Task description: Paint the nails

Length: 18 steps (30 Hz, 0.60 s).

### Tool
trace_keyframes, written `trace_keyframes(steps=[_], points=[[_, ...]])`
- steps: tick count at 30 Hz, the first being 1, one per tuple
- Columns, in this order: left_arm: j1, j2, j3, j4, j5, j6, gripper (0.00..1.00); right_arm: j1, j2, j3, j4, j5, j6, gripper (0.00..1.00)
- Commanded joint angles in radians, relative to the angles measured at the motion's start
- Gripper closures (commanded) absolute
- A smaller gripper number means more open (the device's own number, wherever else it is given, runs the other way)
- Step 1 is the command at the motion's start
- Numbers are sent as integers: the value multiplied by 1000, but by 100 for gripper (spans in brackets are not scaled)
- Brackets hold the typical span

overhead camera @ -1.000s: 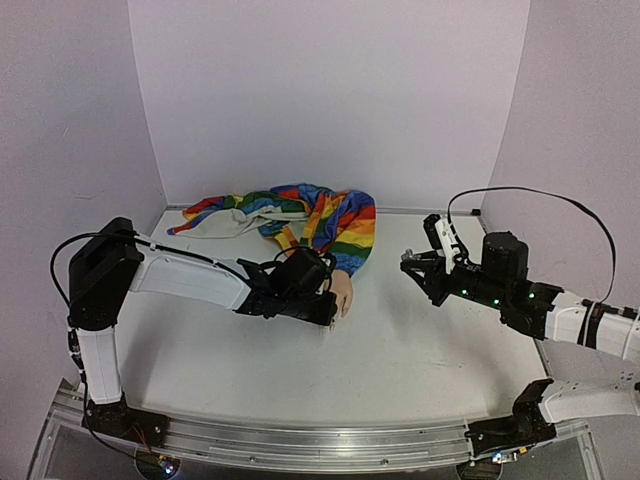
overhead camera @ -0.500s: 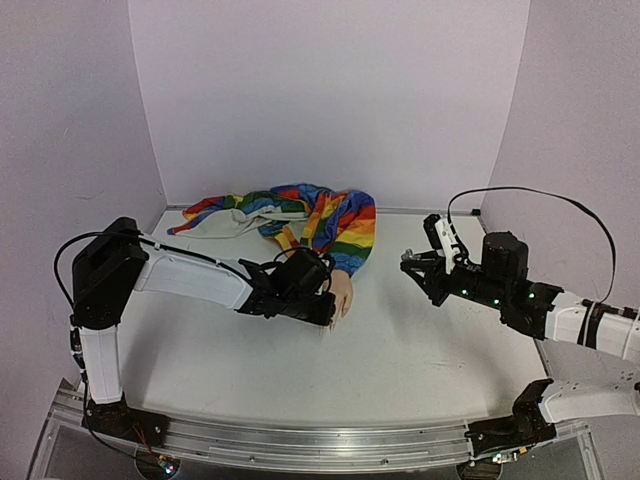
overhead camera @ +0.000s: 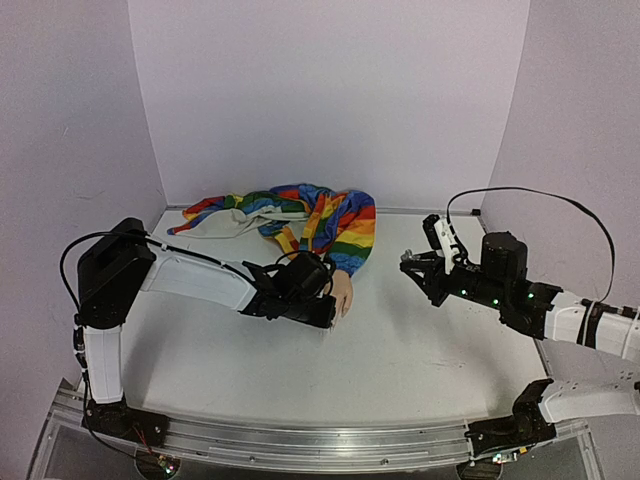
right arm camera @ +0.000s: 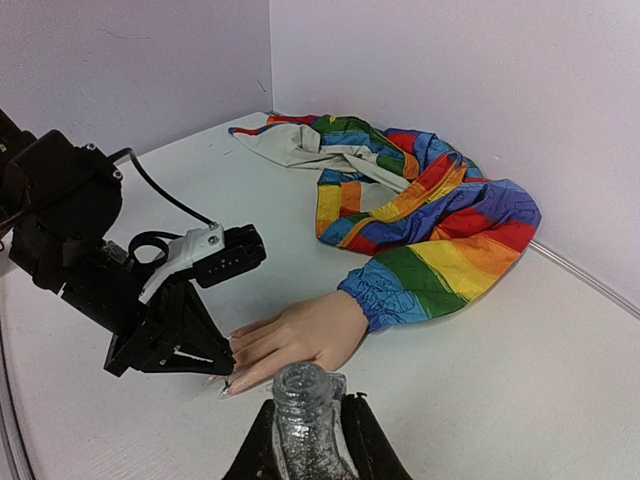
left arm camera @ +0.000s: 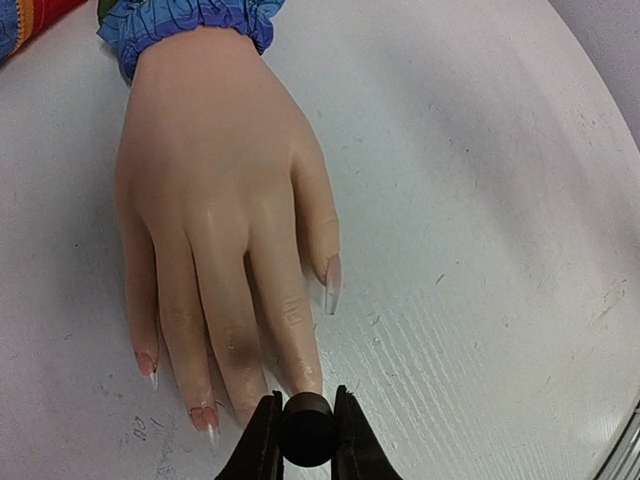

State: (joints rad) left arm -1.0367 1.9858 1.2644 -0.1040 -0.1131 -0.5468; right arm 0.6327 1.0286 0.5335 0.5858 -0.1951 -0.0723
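Step in hand: judging by the layout, polish is going onto a fingertip of the mannequin hand (left arm camera: 215,200).
Left pincer (left arm camera: 306,458): shut tight on a small black cap (left arm camera: 307,428), probably the brush handle seen end-on; the bristles are hidden.
Nails (left arm camera: 332,285): just ahead of this pincer, with the fingers pointing toward it. The index fingertip lies right under the cap, and the thumb nail is ahead and slightly right.
Doing it well: use short, light strokes along the nail and keep the tip off the skin and the table (left arm camera: 480,200).
Left arm pose: stretched low across the table with the wrist tipped down over the fingertips.
Right pincer (right arm camera: 305,445): closed around a glittery open bottle (right arm camera: 303,400), neck up.
Right arm pose: raised, well apart from the hand and facing it and the rainbow sleeve (right arm camera: 430,260).
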Motion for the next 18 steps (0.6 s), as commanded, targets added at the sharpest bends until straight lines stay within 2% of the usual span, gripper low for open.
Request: trace_keyframes(steps=[1, 18], points=[[6, 1, 56, 32, 8, 19, 100, -4, -2, 5, 74, -15, -7, 100], [6, 0, 39, 32, 14, 10, 100, -4, -4, 5, 74, -18, -6, 100]])
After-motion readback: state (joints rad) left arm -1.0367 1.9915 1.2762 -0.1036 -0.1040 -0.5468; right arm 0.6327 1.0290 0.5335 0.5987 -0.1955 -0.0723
